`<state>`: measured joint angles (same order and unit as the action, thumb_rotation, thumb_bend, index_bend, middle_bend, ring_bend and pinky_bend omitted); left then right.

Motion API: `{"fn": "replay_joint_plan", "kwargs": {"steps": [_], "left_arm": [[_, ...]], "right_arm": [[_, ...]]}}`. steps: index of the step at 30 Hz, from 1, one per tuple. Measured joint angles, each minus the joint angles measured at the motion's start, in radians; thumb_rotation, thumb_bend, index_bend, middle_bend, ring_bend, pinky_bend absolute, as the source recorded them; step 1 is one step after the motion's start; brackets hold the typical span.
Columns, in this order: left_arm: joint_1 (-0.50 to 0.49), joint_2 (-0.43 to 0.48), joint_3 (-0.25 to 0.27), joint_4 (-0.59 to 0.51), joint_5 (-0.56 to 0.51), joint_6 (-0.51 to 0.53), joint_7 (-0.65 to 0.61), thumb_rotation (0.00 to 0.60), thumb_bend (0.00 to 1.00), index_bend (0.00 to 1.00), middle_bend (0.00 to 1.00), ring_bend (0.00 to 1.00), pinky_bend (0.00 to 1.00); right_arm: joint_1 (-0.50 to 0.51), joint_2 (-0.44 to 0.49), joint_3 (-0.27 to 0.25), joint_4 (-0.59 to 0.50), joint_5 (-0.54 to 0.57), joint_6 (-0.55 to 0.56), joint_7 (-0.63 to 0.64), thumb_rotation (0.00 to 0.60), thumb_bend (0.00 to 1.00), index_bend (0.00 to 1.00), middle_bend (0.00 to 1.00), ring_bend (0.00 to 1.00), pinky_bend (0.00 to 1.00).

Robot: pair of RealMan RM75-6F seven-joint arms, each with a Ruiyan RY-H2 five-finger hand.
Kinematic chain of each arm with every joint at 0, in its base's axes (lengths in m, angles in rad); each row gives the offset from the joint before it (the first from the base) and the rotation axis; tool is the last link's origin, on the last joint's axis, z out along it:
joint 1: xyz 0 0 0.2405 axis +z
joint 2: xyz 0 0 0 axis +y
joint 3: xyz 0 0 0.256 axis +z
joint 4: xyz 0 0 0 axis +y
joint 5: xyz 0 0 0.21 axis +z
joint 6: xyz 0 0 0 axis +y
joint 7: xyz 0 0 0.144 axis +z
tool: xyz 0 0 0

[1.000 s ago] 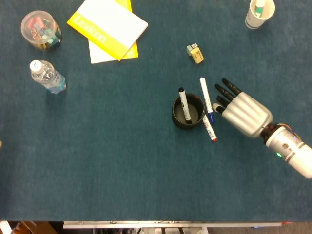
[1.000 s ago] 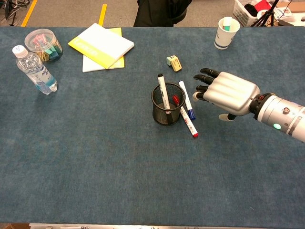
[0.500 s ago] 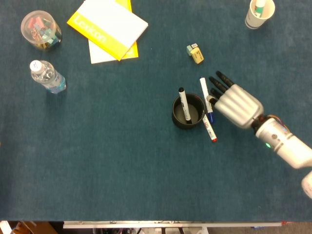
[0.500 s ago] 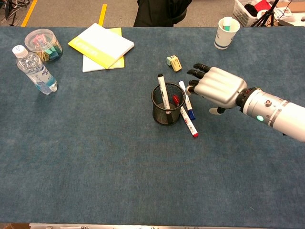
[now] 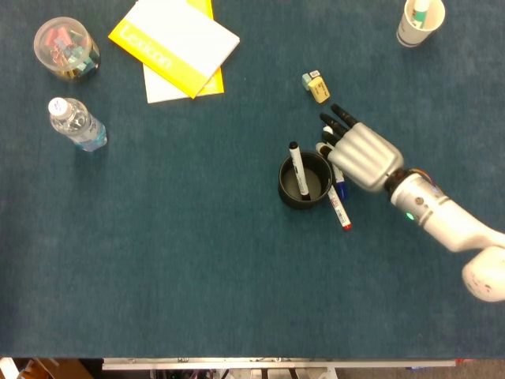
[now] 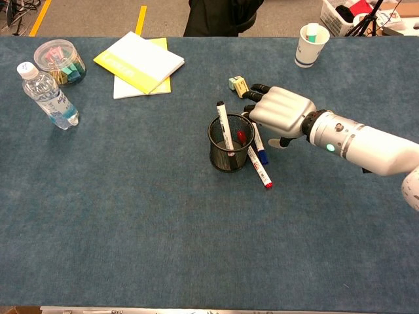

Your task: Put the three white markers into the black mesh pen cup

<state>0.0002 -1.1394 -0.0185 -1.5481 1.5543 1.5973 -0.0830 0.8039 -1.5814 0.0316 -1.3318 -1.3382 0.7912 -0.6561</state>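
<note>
Your right hand (image 5: pixel 359 154) has slid in from the right over the past second and now hangs palm-down over the blue-capped marker (image 5: pixel 339 189), its dark fingers (image 6: pixel 256 89) stretched flat toward the yellow eraser (image 5: pixel 316 87). Nothing is in its grip yet: the fingers are spread, though the underside is hidden, so whether they touch the marker's barrel cannot be told.

Just left of the hand, the black mesh pen cup (image 6: pixel 229 154) already holds one white marker with a black cap (image 6: pixel 224 124), standing tilted. The red-capped marker (image 5: pixel 340 213) lies on the table against the cup's right side, with the blue-capped one beside it, mostly under your palm.

So one of three appears done, and the approach to the second looks complete; your next job is likely to curl the fingers around that blue-capped barrel. Your left hand is out of sight.
</note>
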Motion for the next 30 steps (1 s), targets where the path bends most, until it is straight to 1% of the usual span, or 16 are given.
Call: {"fn": "replay_joint_plan", "kwargs": {"steps": [7, 11, 15, 18, 24, 28, 30], "left_arm": [[0.002, -0.001, 0.0, 0.002, -0.001, 0.001, 0.0, 0.6, 0.15, 0.2, 0.18, 0.17, 0.14], [0.004, 0.0, -0.001, 0.003, -0.004, 0.002, -0.002, 0.6, 0.15, 0.2, 0.18, 0.17, 0.14], [0.004, 0.0, 0.0, 0.005, -0.002, 0.001, -0.004, 0.6, 0.15, 0.2, 0.18, 0.17, 0.14], [0.003, -0.001, -0.001, 0.007, -0.003, -0.002, -0.006, 0.6, 0.15, 0.2, 0.18, 0.17, 0.14], [0.001, -0.003, 0.0, 0.01, 0.002, -0.003, -0.009, 0.6, 0.15, 0.2, 0.18, 0.17, 0.14], [0.0, -0.004, -0.001, 0.009, -0.001, -0.004, -0.006, 0.6, 0.15, 0.2, 0.18, 0.17, 0.14], [0.0, -0.005, 0.001, 0.007, 0.003, -0.005, -0.004, 0.6, 0.15, 0.2, 0.18, 0.17, 0.14]], "right_arm": [[0.03, -0.017, 0.019, 0.032, 0.054, -0.046, 0.0, 0.6, 0.24, 0.31, 0.3, 0.05, 0.0], [0.029, -0.016, 0.012, 0.035, 0.06, -0.044, 0.004, 0.6, 0.24, 0.31, 0.31, 0.05, 0.0], [0.018, 0.004, 0.001, 0.018, 0.063, -0.032, 0.004, 0.6, 0.24, 0.31, 0.31, 0.05, 0.0], [0.003, 0.035, -0.01, -0.012, 0.062, -0.014, 0.009, 0.6, 0.24, 0.31, 0.31, 0.05, 0.0], [-0.057, 0.131, -0.045, -0.102, 0.054, 0.049, 0.04, 0.6, 0.24, 0.31, 0.32, 0.05, 0.0], [-0.102, 0.195, -0.067, -0.153, 0.03, 0.105, 0.094, 0.6, 0.24, 0.31, 0.32, 0.05, 0.0], [-0.109, 0.203, -0.067, -0.162, 0.01, 0.121, 0.116, 0.6, 0.24, 0.31, 0.32, 0.05, 0.0]]}}
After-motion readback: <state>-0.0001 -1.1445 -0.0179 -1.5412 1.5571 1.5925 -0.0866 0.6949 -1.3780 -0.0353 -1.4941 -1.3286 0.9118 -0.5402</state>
